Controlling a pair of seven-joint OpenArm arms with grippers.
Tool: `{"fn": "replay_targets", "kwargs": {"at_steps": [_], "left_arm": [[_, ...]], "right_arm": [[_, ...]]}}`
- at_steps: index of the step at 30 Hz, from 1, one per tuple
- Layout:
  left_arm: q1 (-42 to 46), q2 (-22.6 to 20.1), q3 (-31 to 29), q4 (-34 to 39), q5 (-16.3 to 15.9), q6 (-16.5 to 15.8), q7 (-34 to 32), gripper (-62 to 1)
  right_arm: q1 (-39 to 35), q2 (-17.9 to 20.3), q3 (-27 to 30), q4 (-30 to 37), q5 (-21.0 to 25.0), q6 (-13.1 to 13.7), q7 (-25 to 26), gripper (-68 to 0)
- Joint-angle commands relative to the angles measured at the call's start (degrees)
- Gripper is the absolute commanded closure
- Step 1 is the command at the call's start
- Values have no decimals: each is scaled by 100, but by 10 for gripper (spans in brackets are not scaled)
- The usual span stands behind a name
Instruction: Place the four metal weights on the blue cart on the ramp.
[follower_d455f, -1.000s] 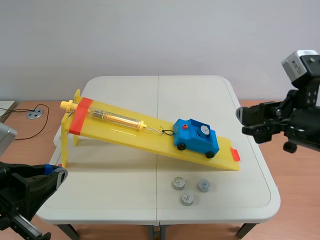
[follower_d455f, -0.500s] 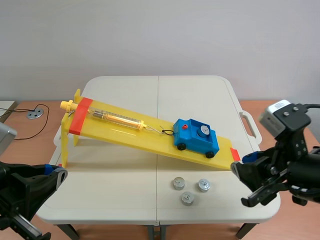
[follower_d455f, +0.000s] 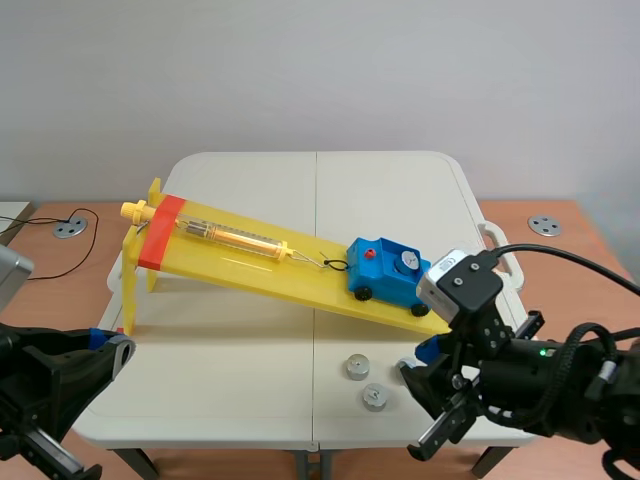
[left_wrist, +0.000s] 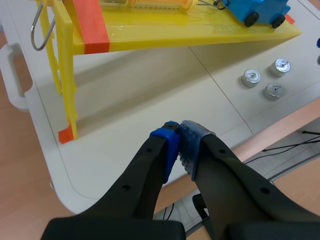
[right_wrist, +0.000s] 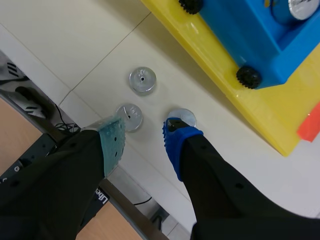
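3 small round silver metal weights lie on the white folding table (follower_d455f: 250, 380) just beside the low end of the yellow plastic ramp (follower_d455f: 250, 262). A 4th (follower_d455f: 406, 262) already sits in the blue toy cart (follower_d455f: 385, 282), parked near the ramp's foot. The right tool (right_wrist: 144, 134) hangs over the loose group, fingers spread with nothing between them. 1 weight (right_wrist: 129, 116) lies just ahead of its grey-green pad (right_wrist: 112, 142), 1 (right_wrist: 184, 114) at the tip of its blue pad (right_wrist: 175, 142), and the 3rd (right_wrist: 142, 80) farther ahead. The left tool (left_wrist: 180, 145) sits by the near table edge, pads pressed together on nothing.

The step in hand looks like picking the next weight. Centre the gap on 1 weight only, lower until both pads straddle its rim, then close squarely so the neighbours are not knocked. These pieces are low and smooth, so a shallow pinch could slip. Set it into the cart gently, since the wheels stand on a slope.

The blue pad covers part of 1 weight, and in the scene view the right arm hides that weight partly, so only 2 show whole there. The tool's pads are a few centimetres above the table. The right wrist view cuts off the cart's tray, so the room left in it is unclear.
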Motion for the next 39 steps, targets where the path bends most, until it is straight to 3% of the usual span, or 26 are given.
{"fn": "replay_targets", "kwargs": {"at_steps": [1,8,19,32,39], "left_arm": [[-50,31,-85,402,-319,-149,-557,-27],[-48,31,-85,402,-319,-149,-555,-27],[-48,31,-85,402,-319,-149,-555,-27],[-48,31,-85,402,-319,-146,-555,-27],[-48,31,-85,402,-319,-146,-557,-27]], "right_arm": [[520,-74,44,125,151,-105,785,-205],[839,-289,-367,-407,-221,-372,925,-204],[992,-291,-778,-785,-354,-831,1097,-204],[1121,-557,-953,-1237,-503,-868,1174,-199],[1119,-555,-953,-1390,-542,-1016,1158,-123]]}}
